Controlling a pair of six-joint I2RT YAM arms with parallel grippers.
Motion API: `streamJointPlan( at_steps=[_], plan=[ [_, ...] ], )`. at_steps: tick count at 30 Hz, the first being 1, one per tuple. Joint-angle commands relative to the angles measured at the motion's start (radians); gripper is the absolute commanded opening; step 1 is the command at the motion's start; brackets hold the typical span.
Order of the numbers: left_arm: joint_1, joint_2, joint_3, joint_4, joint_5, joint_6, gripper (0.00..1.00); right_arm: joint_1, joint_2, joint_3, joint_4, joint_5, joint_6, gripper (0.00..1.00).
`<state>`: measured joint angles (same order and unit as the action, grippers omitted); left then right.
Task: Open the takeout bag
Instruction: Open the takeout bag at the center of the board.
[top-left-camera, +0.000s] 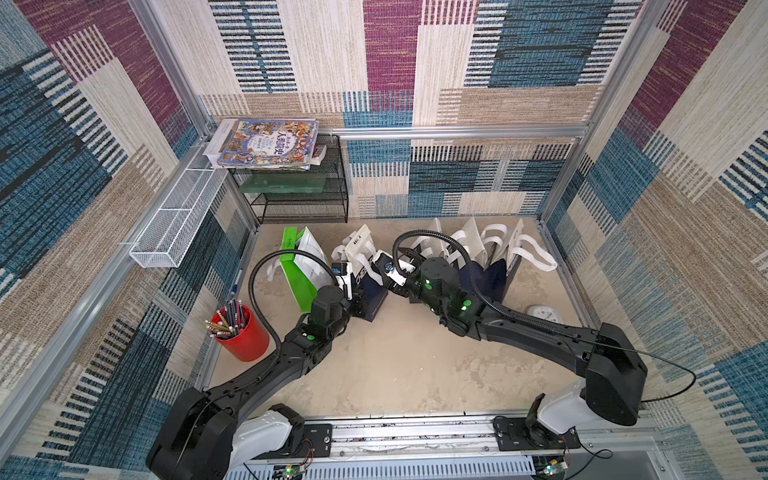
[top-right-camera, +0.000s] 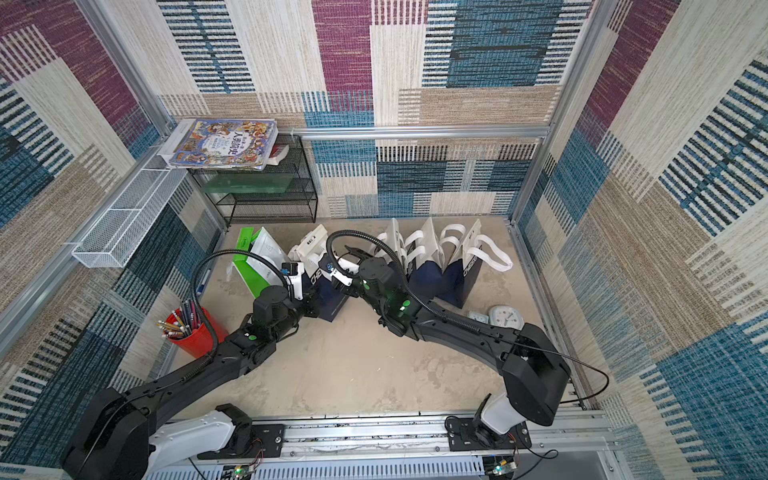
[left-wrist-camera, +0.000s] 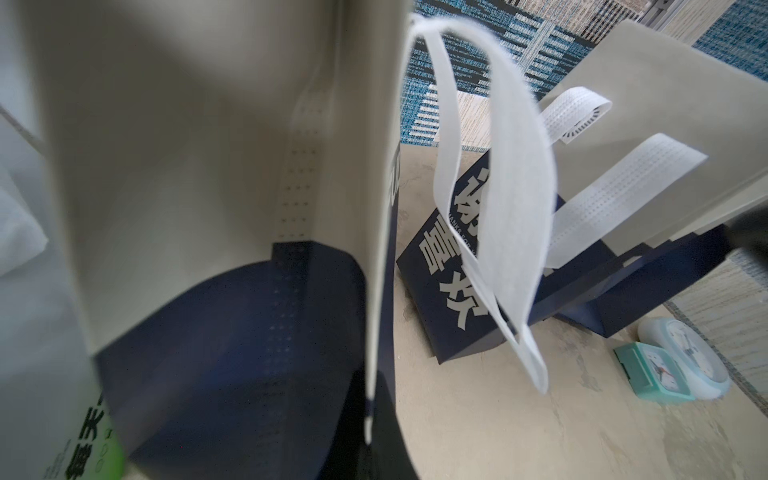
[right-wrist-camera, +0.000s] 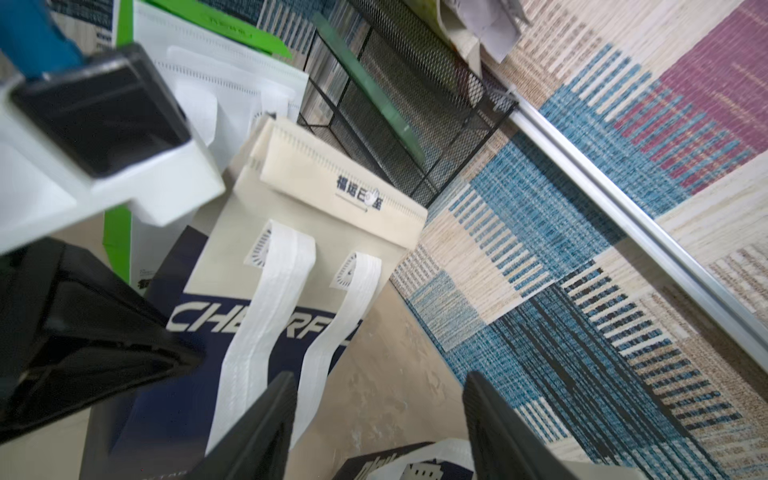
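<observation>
Not finished by the look of it. Got the left claw (left-wrist-camera: 371, 438) squeezed tight on an upright side edge of the takeout bag (left-wrist-camera: 174, 137) — blurry dark shapes either side of that edge in the left wrist view, so calling it a proper pinch. Looking past that claw at the outside of the bag's narrow side: beige above, navy below, and reading the mouth as still shut. Green bag (left-wrist-camera: 110, 455) crowding in just beyond that side, away from the right claw.

Right claw (right-wrist-camera: 380, 419) spread wide with nothing in it. Bare table (right-wrist-camera: 399, 332) and the top of another navy bag between the fingers (right-wrist-camera: 266, 428), plus one white handle strap (right-wrist-camera: 266, 316) hanging just beside one of them. Can't tell whether touching or merely close. Same takeout bag (right-wrist-camera: 316, 232) straight ahead of that claw, printed face and both strap ends turned toward it.

Hard to judge the mouth from either top view — too much hidden there. Also seeing a folded-looking band along the bag's top in the right wrist view, so maybe part of the rim still lying flat.

Left to do, guessing: pull the bag's walls apart at the top, get the bag standing open unaided, then let go. Other navy bags (top-left-camera: 494, 274) lined up off to the right claw's outer side, untouched and not part of this.
</observation>
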<state>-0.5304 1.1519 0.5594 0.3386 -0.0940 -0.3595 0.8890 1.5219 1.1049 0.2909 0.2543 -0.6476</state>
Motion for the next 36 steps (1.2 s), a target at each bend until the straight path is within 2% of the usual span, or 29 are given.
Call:
streamJointPlan(
  at_steps=[1, 22, 36],
  plan=[
    [0.002, -0.006, -0.006, -0.001, 0.012, 0.010, 0.00, 0.010, 0.018, 0.007, 0.177, -0.009, -0.039, 0.68],
    [0.001, -0.011, -0.010, -0.013, 0.012, 0.020, 0.00, 0.075, 0.141, 0.107, 0.167, -0.029, -0.102, 0.65],
    [-0.004, -0.014, -0.009, -0.021, 0.009, 0.033, 0.00, 0.080, 0.197, 0.151, 0.162, 0.019, -0.113, 0.63]
  ],
)
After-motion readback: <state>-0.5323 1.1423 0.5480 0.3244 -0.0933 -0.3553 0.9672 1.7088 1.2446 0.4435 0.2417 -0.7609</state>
